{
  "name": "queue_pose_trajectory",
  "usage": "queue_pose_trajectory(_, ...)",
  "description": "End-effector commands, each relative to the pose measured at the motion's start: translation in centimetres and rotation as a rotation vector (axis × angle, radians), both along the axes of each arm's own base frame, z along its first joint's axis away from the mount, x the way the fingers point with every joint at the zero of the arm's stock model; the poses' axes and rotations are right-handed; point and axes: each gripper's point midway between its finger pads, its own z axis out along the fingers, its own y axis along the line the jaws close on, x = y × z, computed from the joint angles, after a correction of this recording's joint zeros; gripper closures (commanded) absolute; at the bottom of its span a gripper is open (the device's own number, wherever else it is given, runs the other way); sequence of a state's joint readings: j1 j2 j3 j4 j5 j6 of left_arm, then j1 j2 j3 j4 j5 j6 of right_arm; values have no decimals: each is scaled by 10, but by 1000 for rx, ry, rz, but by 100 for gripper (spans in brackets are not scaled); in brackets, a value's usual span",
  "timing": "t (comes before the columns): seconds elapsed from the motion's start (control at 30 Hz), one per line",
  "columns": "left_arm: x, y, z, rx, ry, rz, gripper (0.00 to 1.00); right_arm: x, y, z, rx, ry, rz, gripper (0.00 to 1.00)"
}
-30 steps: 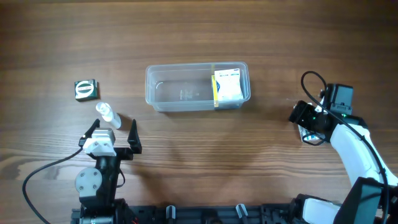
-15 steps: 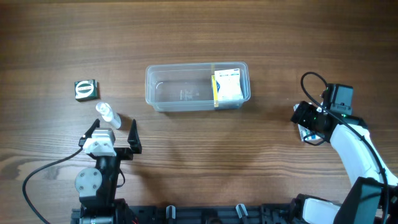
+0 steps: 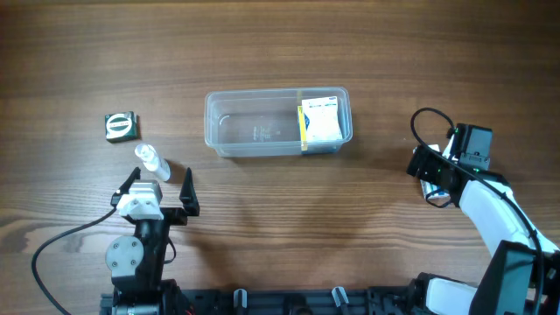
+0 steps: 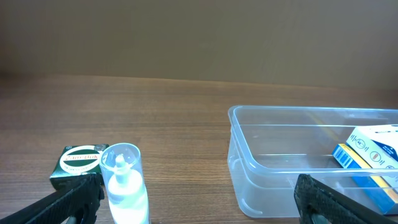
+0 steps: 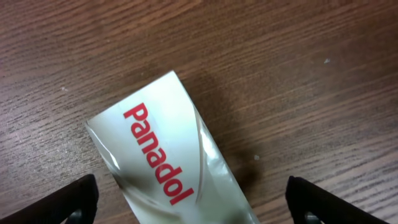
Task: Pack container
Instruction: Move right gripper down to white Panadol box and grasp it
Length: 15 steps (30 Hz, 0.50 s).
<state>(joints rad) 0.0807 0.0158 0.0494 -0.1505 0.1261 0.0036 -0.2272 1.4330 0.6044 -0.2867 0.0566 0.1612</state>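
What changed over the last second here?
The right gripper and its wrist edged slightly toward the container, open over the Panadol box, gripping nothing. The left gripper, the container with its box, the bottle and the green box stayed put.

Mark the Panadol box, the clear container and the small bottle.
Panadol box [image 5: 163, 158]: right wrist view, printed top face.
clear container [image 3: 254, 131]: overhead view, bare floor.
small bottle [image 4: 126, 196]: left wrist view, body.

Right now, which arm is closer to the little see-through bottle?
Left. The left fingers sit open right by the bottle; the right fingers are far off, beyond the container.
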Motion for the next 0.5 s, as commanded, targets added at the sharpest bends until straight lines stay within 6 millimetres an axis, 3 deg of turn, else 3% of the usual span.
queue_pose_trajectory(0.0, 0, 0, -2, 17, 3, -7, 0, -3, 3, -10, -11, 30, 67, 10)
queue_pose_trajectory(0.27, 0, 0, -2, 17, 3, -7, 0, -6, 4, -28, -2, 81, 85, 12)
queue_pose_trajectory(0.47, 0, 0, -2, 17, 3, -7, 0, 6, 14, -27, 65, 24, 81, 32)
